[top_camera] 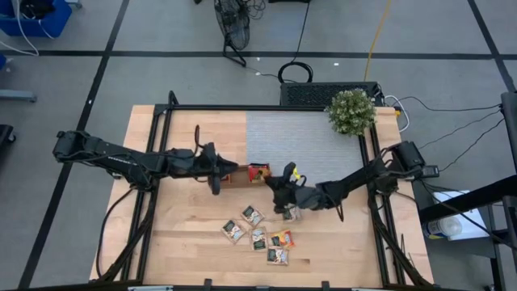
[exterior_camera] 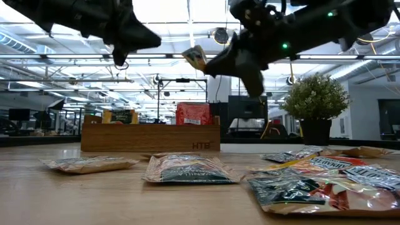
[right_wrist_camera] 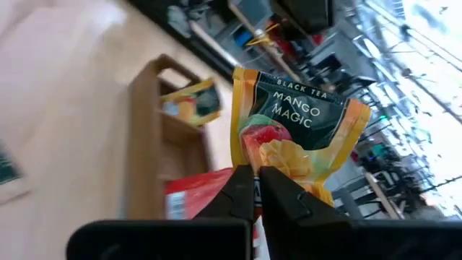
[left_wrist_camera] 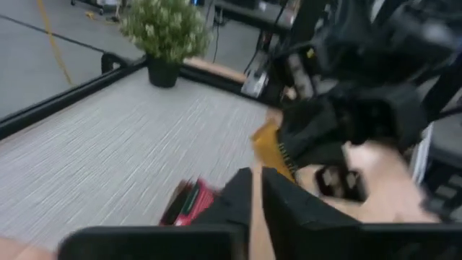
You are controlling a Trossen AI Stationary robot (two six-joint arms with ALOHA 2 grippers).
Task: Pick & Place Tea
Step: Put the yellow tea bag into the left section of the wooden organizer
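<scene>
My right gripper (top_camera: 284, 176) hangs over the table just right of the wooden tray (top_camera: 242, 175), shut on an orange "Mango Magic" tea sachet (right_wrist_camera: 296, 119) that it holds in the air (exterior_camera: 195, 57). The tray stands red sachets (exterior_camera: 194, 114) and a yellow-green sachet (exterior_camera: 119, 116) upright in its compartments. Several more sachets (top_camera: 260, 234) lie flat on the wood nearer the table's near edge. My left gripper (top_camera: 216, 176) hovers at the tray's left end, slightly open and holding nothing (left_wrist_camera: 256, 191). My right gripper pinches the orange sachet between its two fingers at one edge (right_wrist_camera: 254, 165), the edge opposite its printed top. The sachet is lifted clear of the table and stands out beyond the fingertips (exterior_camera: 195, 57), tilted.
A potted plant (top_camera: 351, 111) stands at the far right corner on the grey mat (top_camera: 299, 137). The black frame rails (top_camera: 161, 137) run along the table's sides. Bare wood (top_camera: 178, 234) lies left of the loose sachets.
</scene>
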